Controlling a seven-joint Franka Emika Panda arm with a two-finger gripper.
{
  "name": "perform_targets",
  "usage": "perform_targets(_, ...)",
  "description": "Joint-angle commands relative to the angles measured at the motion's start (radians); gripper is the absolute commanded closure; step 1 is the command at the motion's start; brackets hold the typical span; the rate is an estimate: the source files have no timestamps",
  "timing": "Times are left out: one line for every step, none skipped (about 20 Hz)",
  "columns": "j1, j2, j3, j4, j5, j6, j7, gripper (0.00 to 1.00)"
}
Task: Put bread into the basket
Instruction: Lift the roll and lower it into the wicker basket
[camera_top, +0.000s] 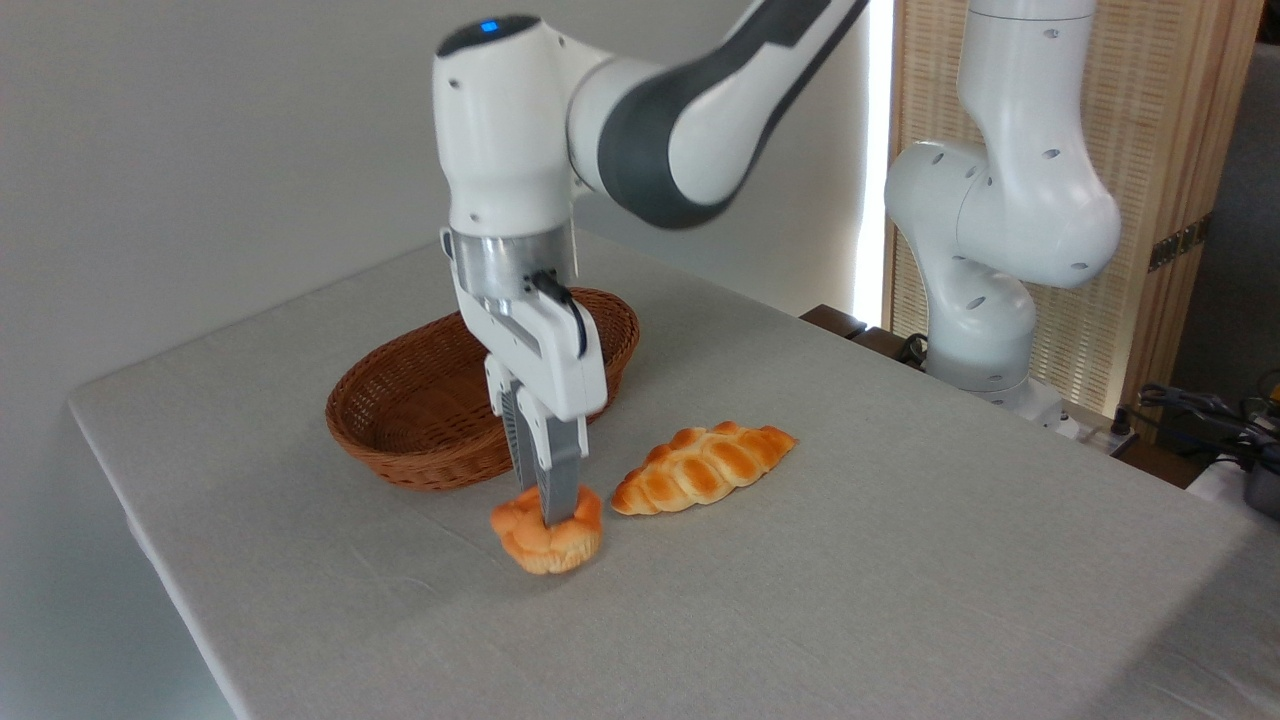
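Observation:
The bread (547, 545), a small round golden-orange bun with a knotted top, is at the table's front, just in front of the basket. My gripper (545, 510) points straight down onto it, its two fingers (560, 480) close together and pinching the bun's top. I cannot tell whether the bun rests on the cloth or hangs just above it. The oval brown wicker basket (400, 430) stands behind and to the left of the bun, with nothing showing inside it. My wrist hides part of its far rim.
A longer braided loaf (705, 466) with pointed ends lies right of the bun, close to it. The grey tablecloth (850, 600) stretches on to the right and front. My arm's base (985, 330) stands at the back right, with cables (1210, 415) beyond it.

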Motion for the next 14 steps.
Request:
perform_targets(-0.004,0.094,-0.051,0.294,0.002,-0.277,-0.028,0.77)
perform_targets(-0.004,0.116,-0.065,0.360,-0.002,-0.339,-0.056,0.76)
perform_targets(-0.004,0.125,-0.084,0.396,-0.003,-0.370,-0.081,0.74)
perform_targets(-0.004,0.125,-0.097,0.404,-0.006,-0.375,-0.094,0.74)
perform_targets(-0.004,0.128,-0.131,0.407,-0.012,-0.375,-0.129,0.73)
perform_targets(-0.004,0.130,-0.146,0.407,-0.017,-0.373,-0.153,0.73)
perform_targets(-0.004,0.138,-0.172,0.407,-0.018,-0.373,-0.189,0.73)
perform_targets(-0.004,0.151,-0.202,0.407,-0.023,-0.367,-0.215,0.73)
perform_targets(-0.004,0.162,-0.219,0.407,-0.026,-0.361,-0.229,0.73)
perform_targets(-0.004,0.182,-0.252,0.409,-0.025,-0.338,-0.268,0.70)
perform_targets(-0.004,0.190,-0.266,0.409,-0.023,-0.321,-0.289,0.67)
perform_targets(-0.004,0.210,-0.283,0.407,-0.025,-0.277,-0.335,0.59)
perform_targets(-0.004,0.229,-0.303,0.406,-0.022,-0.228,-0.373,0.57)
perform_targets(-0.003,0.249,-0.321,0.403,-0.022,-0.186,-0.398,0.45)
